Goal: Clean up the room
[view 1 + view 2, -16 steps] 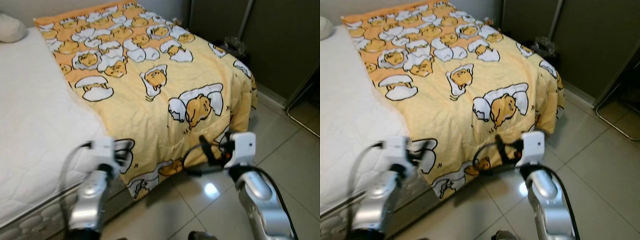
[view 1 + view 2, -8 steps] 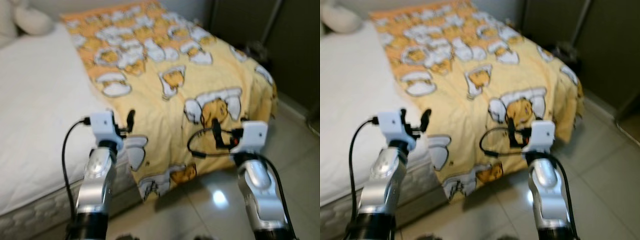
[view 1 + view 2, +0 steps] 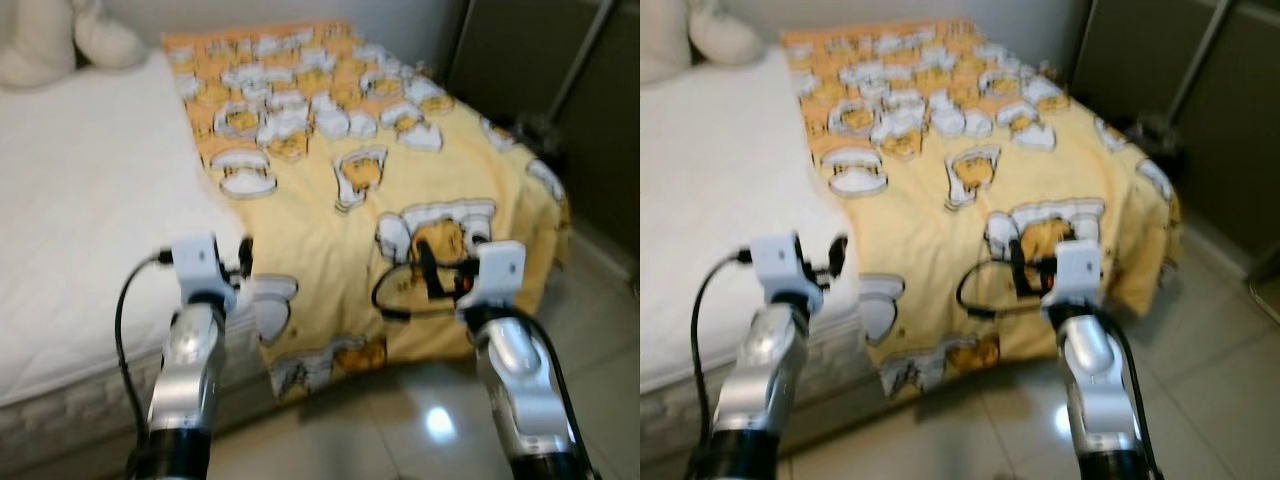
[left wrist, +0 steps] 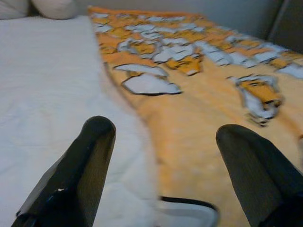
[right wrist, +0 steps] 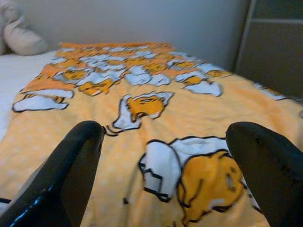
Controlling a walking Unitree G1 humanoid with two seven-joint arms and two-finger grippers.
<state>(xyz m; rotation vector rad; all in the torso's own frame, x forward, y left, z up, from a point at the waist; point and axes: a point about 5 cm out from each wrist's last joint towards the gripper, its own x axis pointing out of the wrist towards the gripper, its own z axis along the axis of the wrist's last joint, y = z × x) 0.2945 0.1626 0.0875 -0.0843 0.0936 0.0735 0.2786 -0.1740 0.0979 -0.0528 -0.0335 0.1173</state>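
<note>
- bed (image 3: 80, 220) with a white quilted mattress, seen from its foot end; frames a bit blurred.
- yellow blanket (image 3: 400, 180) with a cartoon egg print covers the right-hand part of the bed, from the head edge down to the foot edge, and drapes over the foot edge and the right side toward the floor.
- the blanket's left border runs along the mattress, leaving the left part of the bed bare white.
- pale pillows (image 3: 60, 40) at the head corner on the left side.
- left gripper (image 4: 163, 156) raised over the foot edge of the bed, right at the line where blanket meets bare mattress; fingers (image 4: 80, 170) spread wide, released, grasping nothing.
- right gripper (image 5: 165, 165) raised above the blanket near the bed's foot-right corner, over a large egg-character print; fingers (image 5: 71, 165) spread apart, released, nothing between them.
- from the head views both silver arms reach forward, white wrist housings level with the foot edge, black cables looping off each.
- glossy tiled floor (image 3: 600, 330) right of the bed, with a light reflection by the right arm.
- dark wardrobe (image 3: 1230, 110) beyond the bed's right side; something dark and blurred at its base, cannot tell what.
</note>
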